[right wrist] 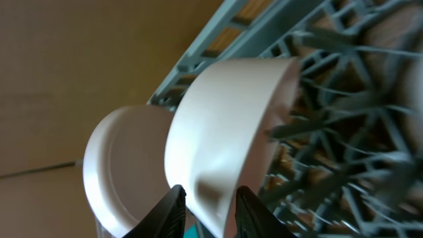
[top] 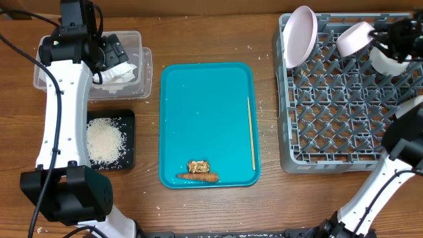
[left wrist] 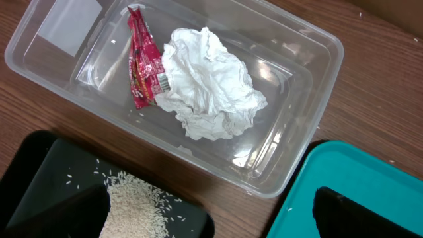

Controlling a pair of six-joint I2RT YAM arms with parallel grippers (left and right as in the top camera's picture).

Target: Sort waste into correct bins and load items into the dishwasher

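- The right fingers [right wrist: 252, 213] are slightly open at the lower edge of a pink bowl [right wrist: 225, 132], one finger on each side of its wall.
- The overhead view shows the bowl tipped on its side over the far edge of the grey dish rack [top: 283, 119], near the middle of that edge.
- A pink plate [top: 299, 36] stands on edge in the rack's far left corner. In the right wrist view it sits just behind the bowl.
- A white bowl [top: 386, 61] lies in the rack just beside the pink one, partly hidden under the right arm.
- The left fingers [left wrist: 344, 215] are released and spread wide with nothing between them. Only one dark tip stands out clearly, because the other blends into the black tray below.
- They hang over the middle of a clear plastic bin [left wrist: 297, 132] at the far left of the tabletop [top: 211, 33].
- In that bin a crumpled white napkin [left wrist: 208, 82] lies against a red wrapper [left wrist: 142, 63].
- A black tray [top: 125, 116] holding a heap of rice [top: 104, 140] sits just in front of the bin.
- A teal tray [top: 205, 106] lies in the middle of the tabletop, between the black tray and the rack.
- On it, a thin wooden stick [top: 251, 132] runs along the right rim.
- A carrot [top: 197, 176] lies by the near rim, and a brown food scrap [top: 198, 166] touches it or sits just behind it.
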